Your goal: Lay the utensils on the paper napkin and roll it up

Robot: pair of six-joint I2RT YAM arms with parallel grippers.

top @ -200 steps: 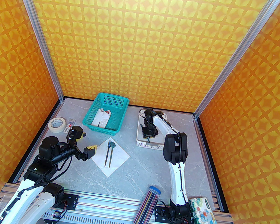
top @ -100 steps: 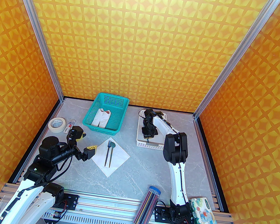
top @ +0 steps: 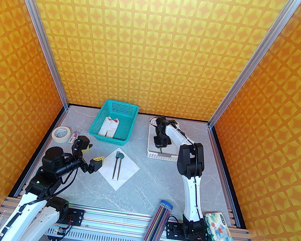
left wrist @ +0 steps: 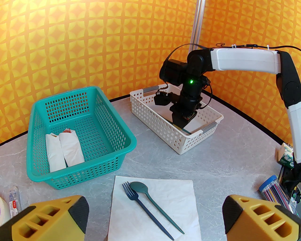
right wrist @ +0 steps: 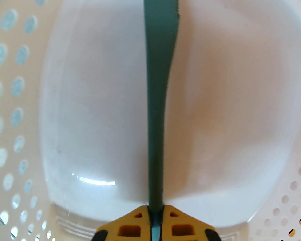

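As right hand point(right wrist: 155, 213) pinches its handle, knife point(right wrist: 157, 94) juts forward.

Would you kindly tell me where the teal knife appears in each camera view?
Top external: knife right of centre, gripped by the right gripper.
Left wrist: knife upper middle, under that gripper.
Right wrist: knife down the centre, top to bottom.
Shared landmark: the white basket around it.
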